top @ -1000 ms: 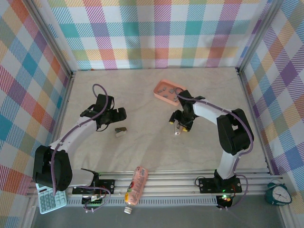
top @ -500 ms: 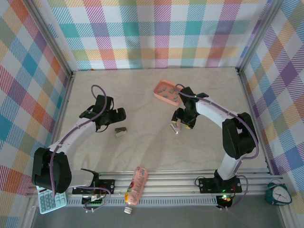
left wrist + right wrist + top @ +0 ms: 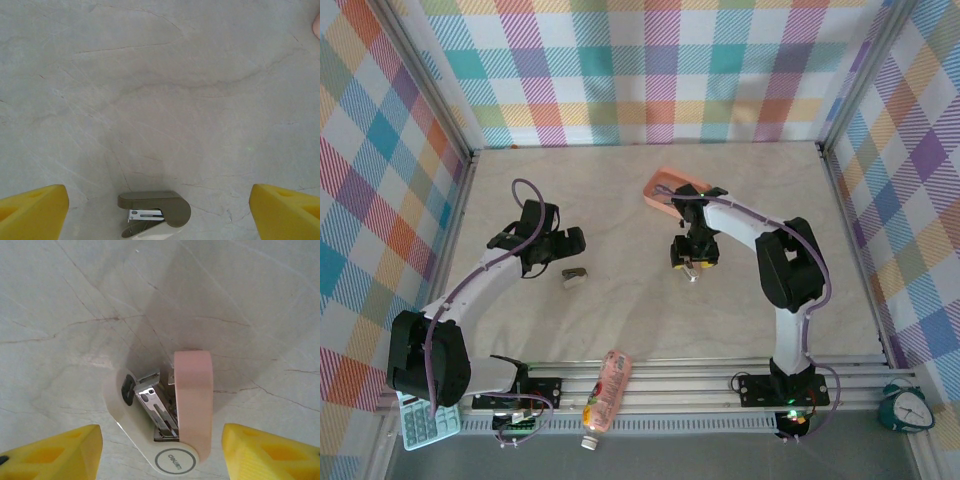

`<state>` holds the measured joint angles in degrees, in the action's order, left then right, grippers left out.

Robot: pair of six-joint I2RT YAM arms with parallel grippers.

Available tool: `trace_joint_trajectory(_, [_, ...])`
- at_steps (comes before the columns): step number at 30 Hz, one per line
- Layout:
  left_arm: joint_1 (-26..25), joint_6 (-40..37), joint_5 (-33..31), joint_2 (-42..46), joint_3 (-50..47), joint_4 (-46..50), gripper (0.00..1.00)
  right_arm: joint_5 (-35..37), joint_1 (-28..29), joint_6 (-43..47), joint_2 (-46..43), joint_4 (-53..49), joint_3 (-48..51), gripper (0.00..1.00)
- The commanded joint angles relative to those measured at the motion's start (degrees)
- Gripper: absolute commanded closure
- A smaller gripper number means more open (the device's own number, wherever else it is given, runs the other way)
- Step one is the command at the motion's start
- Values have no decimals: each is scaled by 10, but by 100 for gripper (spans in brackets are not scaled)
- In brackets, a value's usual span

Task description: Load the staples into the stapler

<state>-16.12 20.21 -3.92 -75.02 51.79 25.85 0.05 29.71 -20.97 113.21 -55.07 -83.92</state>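
A pink-and-cream stapler lies on its side on the marble table, its metal magazine showing. My right gripper hangs over it, open, one yellow finger on each side with a gap to the stapler. From above, that stapler peeks out under the right gripper. An olive-brown stapler lies on its side between the wide-open fingers of my left gripper, untouched; from above that stapler sits just below the left gripper. The staples are hidden behind my right arm.
A salmon-pink tray sits at the back, partly covered by my right arm. A pink bottle lies on the front rail, a calculator at the front left, a teal alarm clock at the front right. Plaid walls enclose the table.
My right arm has swung left and folded in, carrying its gripper a little up-left over the pink stapler, with its fingers slightly narrower. The left arm has stayed still.
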Motion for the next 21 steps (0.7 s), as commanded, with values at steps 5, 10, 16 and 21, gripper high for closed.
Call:
trace_joint_trajectory(5, [-6, 13, -2, 4, 0, 19, 7, -15, 3, 58, 14, 4, -4, 40])
trace_joint_trajectory(10, [-7, 16, 0, 2, 3, 18, 7, -7, 3, 76, 24, 10, -4, 46])
trace_joint_trajectory(16, [-7, 16, -4, 2, 7, 23, 7, 2, 3, 87, 34, 18, -2, 47])
trace_joint_trajectory(21, [-7, 16, -4, 2, 10, 28, 8, 10, 3, 93, 30, 32, 15, 55])
